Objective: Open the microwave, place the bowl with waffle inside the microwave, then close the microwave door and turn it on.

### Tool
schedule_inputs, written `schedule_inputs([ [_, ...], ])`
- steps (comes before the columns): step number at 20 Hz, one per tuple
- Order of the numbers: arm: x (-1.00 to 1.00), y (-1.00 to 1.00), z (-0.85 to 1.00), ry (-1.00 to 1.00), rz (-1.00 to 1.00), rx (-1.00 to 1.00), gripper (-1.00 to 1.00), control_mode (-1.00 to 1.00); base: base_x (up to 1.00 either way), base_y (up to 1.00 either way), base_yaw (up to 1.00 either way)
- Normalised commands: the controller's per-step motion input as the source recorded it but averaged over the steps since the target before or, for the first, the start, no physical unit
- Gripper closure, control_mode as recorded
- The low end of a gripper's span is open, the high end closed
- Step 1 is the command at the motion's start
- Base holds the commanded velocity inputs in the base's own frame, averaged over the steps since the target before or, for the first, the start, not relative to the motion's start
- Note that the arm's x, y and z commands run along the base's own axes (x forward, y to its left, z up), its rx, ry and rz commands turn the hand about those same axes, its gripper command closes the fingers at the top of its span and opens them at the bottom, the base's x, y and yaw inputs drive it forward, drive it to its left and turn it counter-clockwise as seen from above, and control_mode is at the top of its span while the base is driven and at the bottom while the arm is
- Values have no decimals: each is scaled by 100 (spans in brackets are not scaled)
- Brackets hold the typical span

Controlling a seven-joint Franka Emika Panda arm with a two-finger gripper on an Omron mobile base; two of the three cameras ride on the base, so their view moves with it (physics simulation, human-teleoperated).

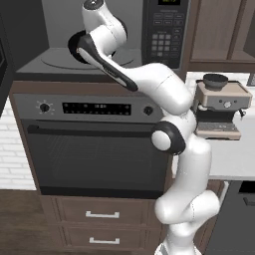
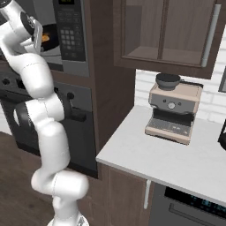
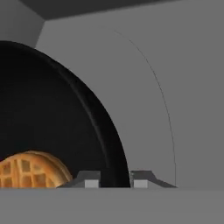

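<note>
Kitchen: wall oven [image 1: 97, 144], coffee machine [image 2: 173, 108].

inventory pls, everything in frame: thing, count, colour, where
microwave: 1, grey, black keypad at right, above the oven, cavity open
bowl with waffle: 1, black bowl, golden waffle, inside the microwave on the turntable
wall oven: 1, dark, two knobs, below the microwave
drawers: 2, brown, under the oven
coffee machine: 1, beige and grey, on the counter
counter: 1, white, right of the oven
upper cabinet: 1, brown, above the counter
gripper: 1, dark fingertips straddling the bowl's rim
</note>
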Motion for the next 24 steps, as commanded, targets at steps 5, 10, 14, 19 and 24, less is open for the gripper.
schedule_inputs([
  [5,-12,0,-46,-54,-1,1,-100,-100,0,0,0],
  [10,-31,0,-60,-69,0,3,-100,-100,0,0,0],
  [14,-99,0,-24,-85,0,12,-100,-100,0,0,0],
  [19,-100,9,0,-64,0,7,-100,-100,0,0,0],
  [24,-100,13,-33,-52,0,3,-100,-100,0,0,0],
])
